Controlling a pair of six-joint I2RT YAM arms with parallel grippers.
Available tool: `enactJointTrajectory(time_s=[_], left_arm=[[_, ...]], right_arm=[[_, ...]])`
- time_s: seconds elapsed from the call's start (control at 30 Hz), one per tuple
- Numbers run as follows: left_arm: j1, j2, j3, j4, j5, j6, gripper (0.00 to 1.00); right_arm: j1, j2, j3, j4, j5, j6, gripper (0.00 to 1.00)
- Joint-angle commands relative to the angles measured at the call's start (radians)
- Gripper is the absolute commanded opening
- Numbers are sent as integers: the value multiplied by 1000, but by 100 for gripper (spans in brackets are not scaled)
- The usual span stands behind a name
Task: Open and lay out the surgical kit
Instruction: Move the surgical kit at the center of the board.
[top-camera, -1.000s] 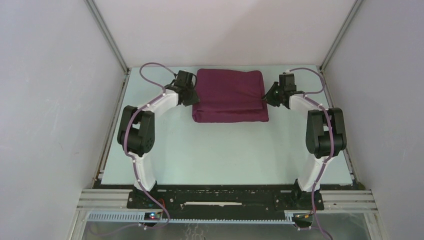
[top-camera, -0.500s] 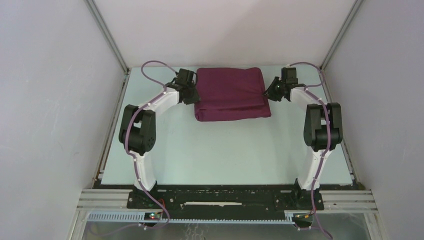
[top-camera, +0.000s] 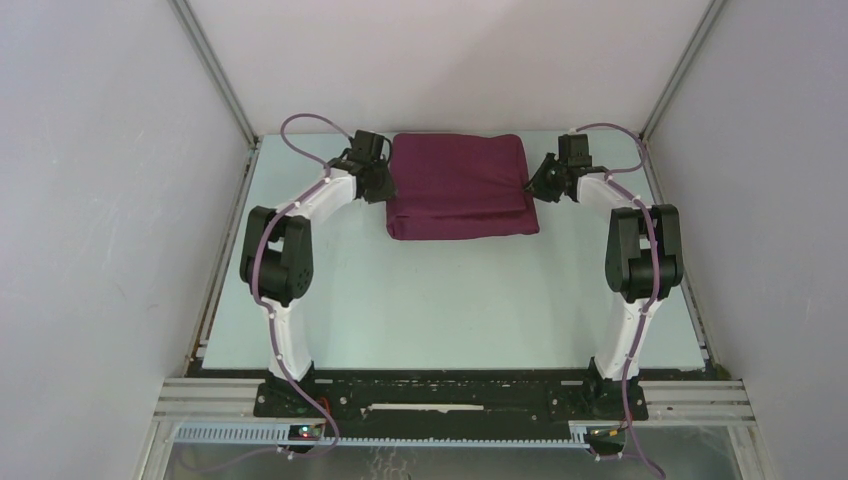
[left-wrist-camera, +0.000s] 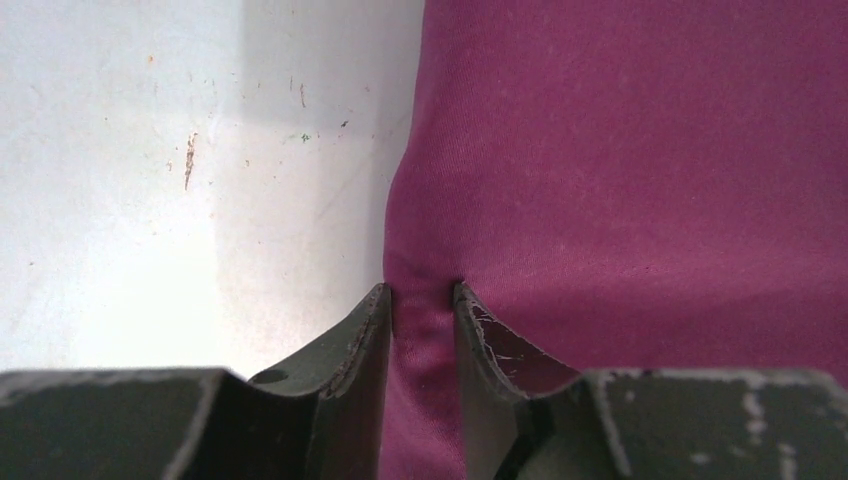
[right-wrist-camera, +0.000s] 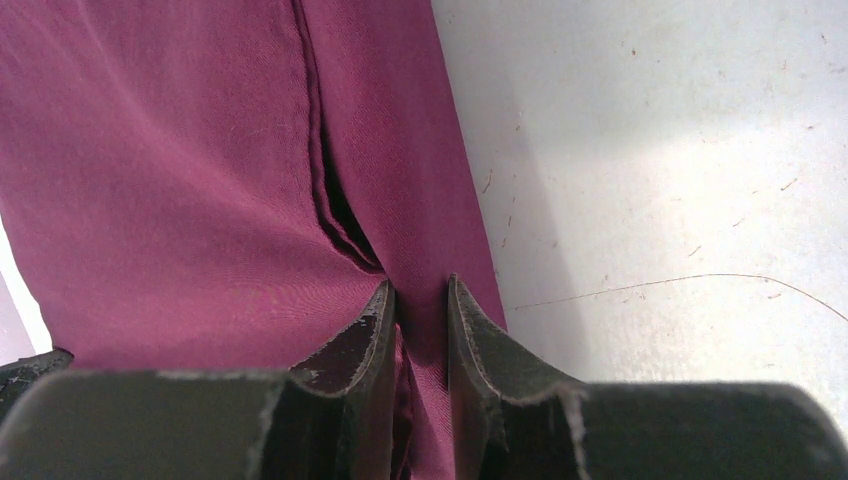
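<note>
The surgical kit (top-camera: 460, 185) is a maroon-purple cloth bundle, still wrapped, at the back middle of the table. My left gripper (top-camera: 388, 182) is shut on the cloth at the bundle's left edge; in the left wrist view the cloth (left-wrist-camera: 600, 180) is pinched between the jaws at the gripper (left-wrist-camera: 422, 292). My right gripper (top-camera: 528, 186) is shut on the cloth at the bundle's right edge, where folded layers (right-wrist-camera: 200, 160) run into the gripper (right-wrist-camera: 420, 288). The tray and instruments are hidden inside the wrap.
The pale table top (top-camera: 450, 300) is bounded by white walls on the left, right and back. Aluminium frame posts (top-camera: 215, 70) stand at the back corners. A thin thread (right-wrist-camera: 680, 283) lies on the table beside the right gripper.
Both grippers, holding the cloth, have moved toward the back of the table, and the bundle has shifted back with them. The loose lower fold at its front edge is still visible.
</note>
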Motion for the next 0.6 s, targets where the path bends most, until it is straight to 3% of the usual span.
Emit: enactJointTrajectory(time_s=[0.0,0.2,0.37,0.47,0.57], left_arm=[[5,-8,61,23,-1,24,35],[10,-57,80,12,-24,66,46],[10,-118,95,0,-36,96,68],[2,-157,88,-3,-43,115,83],[-17,-202,64,0,-59,136,91]], right_arm=[[16,-15,7,60,10,29,0],[-8,-12,92,-42,2,7,2],[-14,-46,143,-127,23,-22,51],[-17,-81,144,-156,41,-22,66],[-21,-116,132,-180,49,-13,72]])
